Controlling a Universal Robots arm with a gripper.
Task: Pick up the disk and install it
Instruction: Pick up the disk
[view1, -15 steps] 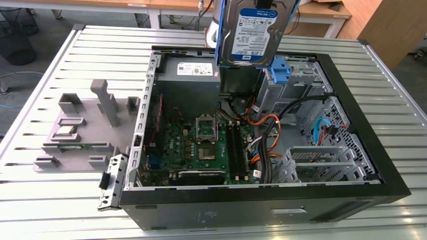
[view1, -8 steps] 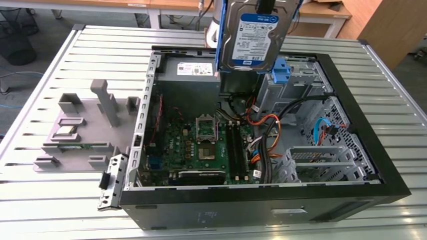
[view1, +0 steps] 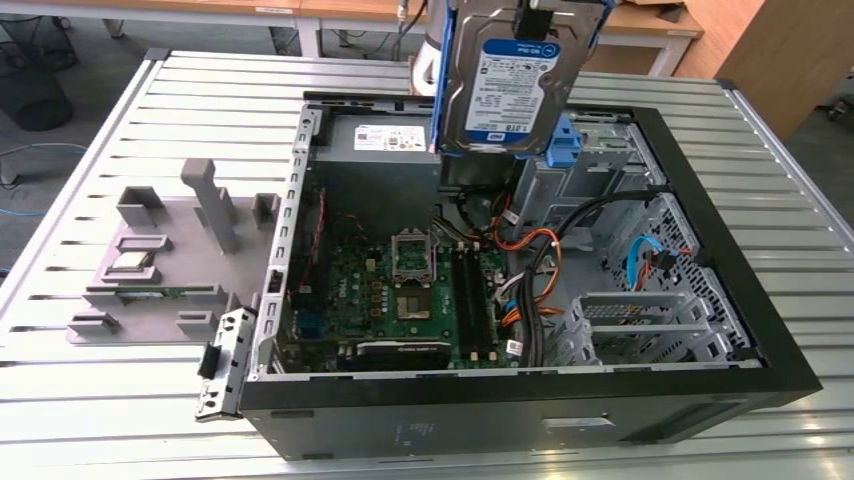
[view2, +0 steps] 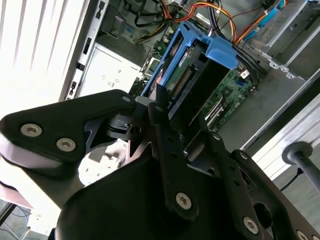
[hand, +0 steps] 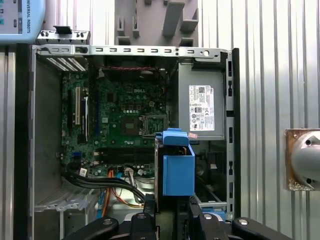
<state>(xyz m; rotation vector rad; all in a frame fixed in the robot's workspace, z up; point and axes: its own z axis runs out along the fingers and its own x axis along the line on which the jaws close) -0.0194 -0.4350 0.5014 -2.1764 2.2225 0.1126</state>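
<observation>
Carry step: the gripper (hand: 172, 212) pinches the disk (view1: 514, 80), upright above the open case (view1: 747, 330), not yet seated; installing likely calls for lowering it in squarely

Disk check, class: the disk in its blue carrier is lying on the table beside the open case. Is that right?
Not quite. The disk in its blue carrier is not lying on the table. The gripper holds it up in the air above the open case, as the exterior view shows.
</observation>
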